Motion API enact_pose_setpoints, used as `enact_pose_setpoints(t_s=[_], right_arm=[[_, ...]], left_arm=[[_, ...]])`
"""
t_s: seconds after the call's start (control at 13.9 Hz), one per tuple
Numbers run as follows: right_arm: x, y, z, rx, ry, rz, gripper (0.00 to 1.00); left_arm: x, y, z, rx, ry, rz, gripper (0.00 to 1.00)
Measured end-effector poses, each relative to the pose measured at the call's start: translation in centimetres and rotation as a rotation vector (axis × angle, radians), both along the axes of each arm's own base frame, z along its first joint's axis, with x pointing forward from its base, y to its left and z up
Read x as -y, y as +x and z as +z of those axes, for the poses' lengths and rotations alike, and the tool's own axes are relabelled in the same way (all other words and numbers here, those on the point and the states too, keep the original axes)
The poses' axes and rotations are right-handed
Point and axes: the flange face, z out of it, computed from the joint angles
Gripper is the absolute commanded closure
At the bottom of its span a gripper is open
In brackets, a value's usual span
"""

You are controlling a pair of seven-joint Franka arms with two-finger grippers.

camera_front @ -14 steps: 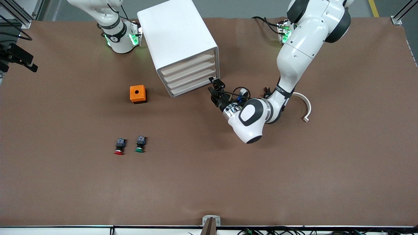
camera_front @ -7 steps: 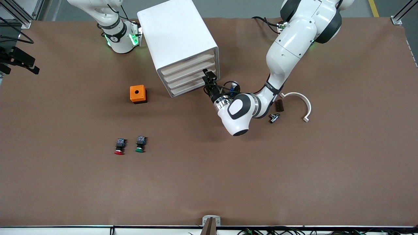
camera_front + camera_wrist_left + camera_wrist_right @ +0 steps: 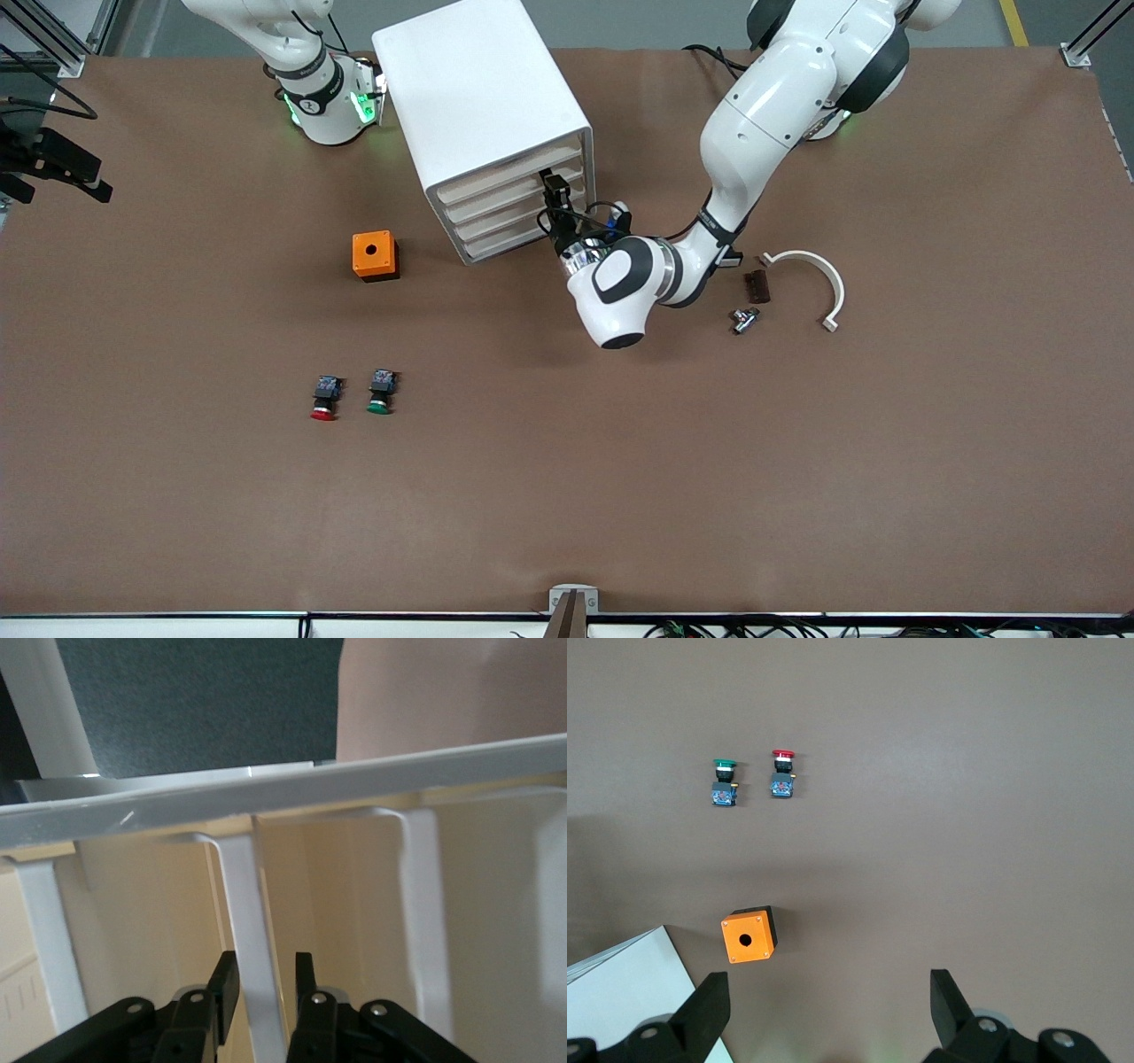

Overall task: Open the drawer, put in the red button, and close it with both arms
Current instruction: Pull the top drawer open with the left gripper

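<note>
The left gripper [image 3: 260, 992] is closing around a handle [image 3: 252, 930] of the drawer [image 3: 521, 190], upper centre of the front view. Opening is underway; next it must pull straight out. The right gripper [image 3: 828, 1010] waits, spread wide, above the table.

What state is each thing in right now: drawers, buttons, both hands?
drawer: shut, handle between the left hand's fingers.
other three drawers: shut.
left hand: at the cabinet front, fingers either side of the drawer's handle bar.
right hand: open, holding nothing, waiting high over the table.
red button: lying on the table, untouched.
green button: lying beside it.
orange box: upright, hole up.
</note>
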Motion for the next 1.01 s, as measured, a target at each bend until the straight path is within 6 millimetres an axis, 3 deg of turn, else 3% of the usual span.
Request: enact_pose_setpoints(t_s=[0.29, 0.79, 1.01], right_arm=[[-0.4, 0.0, 0.0, 0.000, 0.000, 0.010, 0.00], [-1.5, 0.4, -0.4, -0.010, -0.040, 0.040, 0.00], [-1.8, 1.1, -1.4, -0.027, -0.041, 0.045, 0.00]], left_arm=[[0.1, -0.9, -0.3, -0.021, 0.015, -0.019, 0.96], [-0.3, -0.7, -0.7, -0.051, 0.067, -0.004, 0.96], [-1.4, 0.7, -0.7, -0.055, 0.065, 0.028, 0.95]])
